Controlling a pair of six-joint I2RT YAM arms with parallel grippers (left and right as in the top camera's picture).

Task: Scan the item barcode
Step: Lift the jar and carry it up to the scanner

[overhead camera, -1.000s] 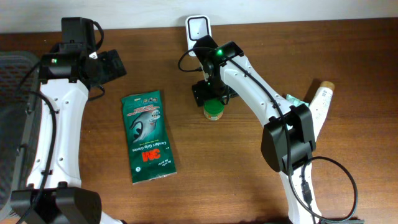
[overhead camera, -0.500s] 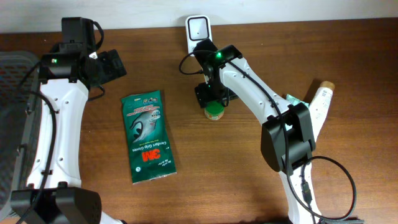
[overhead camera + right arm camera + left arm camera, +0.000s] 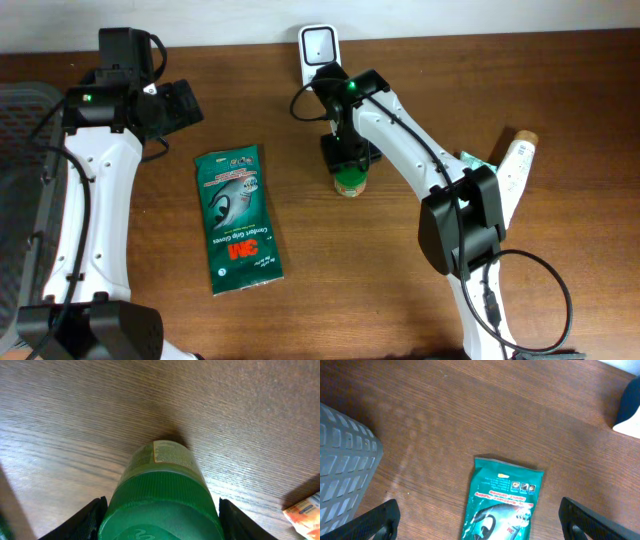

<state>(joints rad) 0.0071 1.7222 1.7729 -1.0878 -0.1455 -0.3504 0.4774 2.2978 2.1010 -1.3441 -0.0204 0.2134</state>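
The bench (image 3: 330, 300) carries one green-capped bottle (image 3: 349, 182), one green packet (image 3: 238, 218), one white scanner (image 3: 319, 46), one white tube (image 3: 516, 168) and one small packet (image 3: 472, 158), partly hidden beside the tube. One grey basket (image 3: 18, 120) shows at the left edge. There are two arms and two pincers: the left pincer (image 3: 480, 516) and the right pincer (image 3: 160, 515).
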